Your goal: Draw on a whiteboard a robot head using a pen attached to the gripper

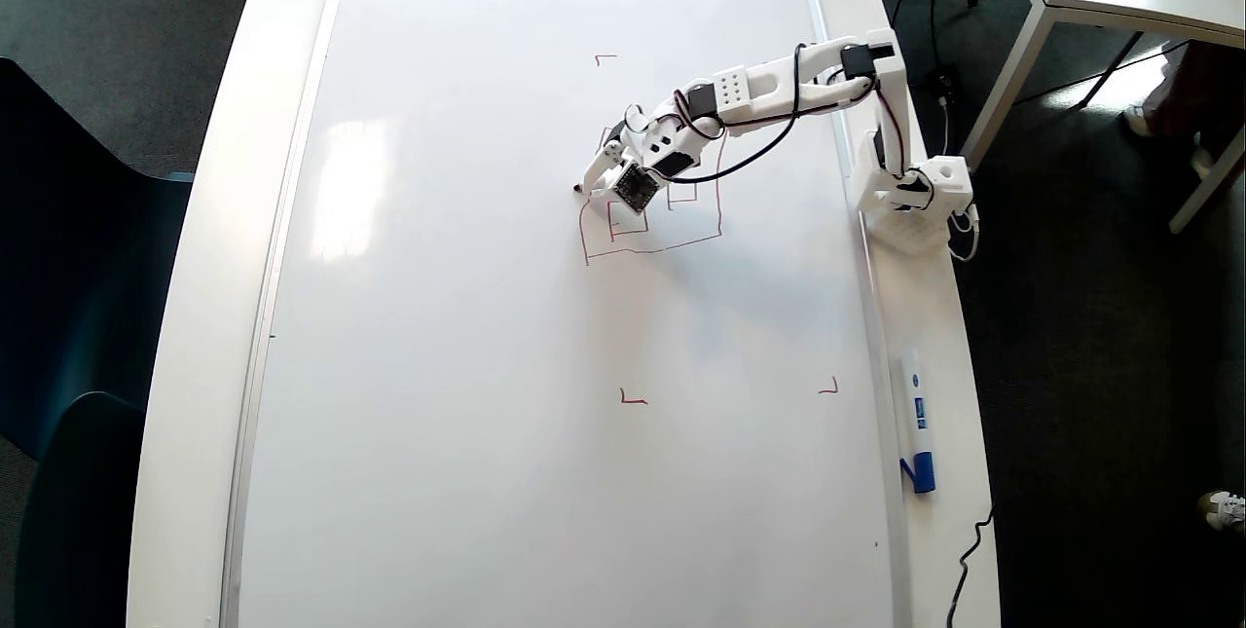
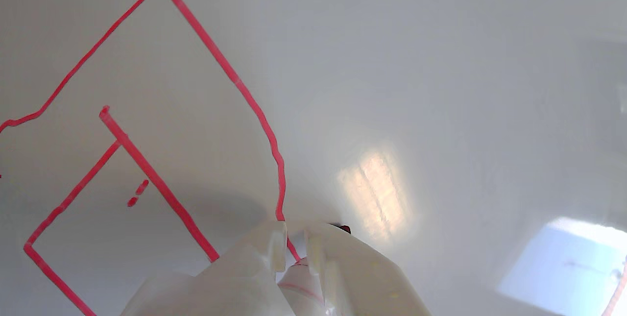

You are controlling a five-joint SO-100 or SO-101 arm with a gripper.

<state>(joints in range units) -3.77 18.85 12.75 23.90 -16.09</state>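
White plastic pincer pinches the slim red-tipped pen, tip at the thin red robot head outline's upper left on the glossy white whiteboard, mid-frame; keep pressure light and steady

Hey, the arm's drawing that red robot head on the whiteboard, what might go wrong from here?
The pen tip sits at the outline's upper left corner in the overhead view; a wobble could add stray marks to the robot head, whose lines are already uneven. The gripper and arm cover part of the drawing on the whiteboard, and the dangling black cable might drag over the ink.
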